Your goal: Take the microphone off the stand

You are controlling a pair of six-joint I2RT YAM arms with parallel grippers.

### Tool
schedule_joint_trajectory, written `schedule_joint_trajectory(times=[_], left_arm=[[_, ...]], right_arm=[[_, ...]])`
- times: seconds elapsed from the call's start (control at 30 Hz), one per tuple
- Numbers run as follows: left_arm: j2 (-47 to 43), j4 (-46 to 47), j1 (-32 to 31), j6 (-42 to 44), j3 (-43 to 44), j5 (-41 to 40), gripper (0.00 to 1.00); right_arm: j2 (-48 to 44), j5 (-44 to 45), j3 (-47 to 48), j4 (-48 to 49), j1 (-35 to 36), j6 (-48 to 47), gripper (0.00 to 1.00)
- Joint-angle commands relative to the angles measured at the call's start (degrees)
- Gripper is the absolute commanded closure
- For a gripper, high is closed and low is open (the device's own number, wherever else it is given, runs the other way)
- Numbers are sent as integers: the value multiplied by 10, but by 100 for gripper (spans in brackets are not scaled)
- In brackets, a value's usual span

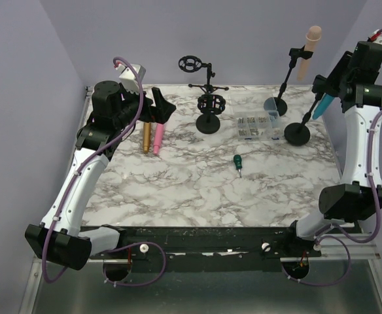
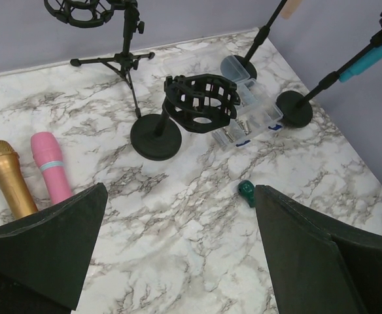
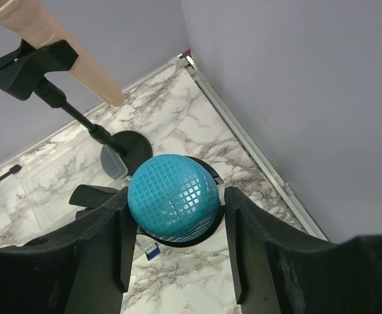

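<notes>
I see the right arm (image 1: 360, 140) standing steep along the right edge of the white marble-pattern table (image 1: 197, 190). Its upper part is bent forward and inward, so that the right gripper (image 3: 176, 219) sits at the top of the teal microphone with a mesh ball head (image 3: 171, 186). This microphone is tilted on a thin black stand with a round base (image 1: 297, 133), at the far right of the table, and it is not yet off the stand. In the right wrist view the two black fingers (image 3: 106, 248) stand one on each side of the mesh head, very near to it. The finger at the left of that picture seems to touch, by the other there may be a thin dark gap, and I cannot tell if the jaws really press the head.

The left arm (image 1: 80, 180) leans from its base toward the far left corner, with the elbow high. The left gripper (image 2: 180, 196) hangs above the table with the jaws spread wide and nothing between them. Near it, on the table, lie a gold microphone (image 2: 8, 176) and a pink microphone (image 2: 50, 167), side by side. More to the middle there are a black shock-mount holder on a round base (image 2: 201, 101) and a small green-handled screwdriver (image 2: 246, 191). A beige microphone (image 1: 310, 46) is held in a second black stand (image 1: 284, 85), just left of the teal one
</notes>
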Motion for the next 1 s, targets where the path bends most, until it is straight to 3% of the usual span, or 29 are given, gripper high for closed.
schedule_joint_trajectory(times=[0.0,0.2,0.4,0.67,0.83,0.97], left_arm=[[0,12,4,-5,5,18,1],[1,13,3,-6,3,17,1],[0,10,-4,0,1,5,2],[-6,2,-40,15,2,-22,1],[-38,-7,-43,-22,-15,-26,2],[-116,8,-43,-78,-85,-12,1]], right_arm=[[-69,18,27,3,10,7,99],[-95,20,60,-50,45,11,99],[-115,-67,74,-82,96,23,99],[-106,-104,112,-156,241,80,99],[-112,-79,72,-133,356,100,99],[-116,-52,12,-70,434,99,99]])
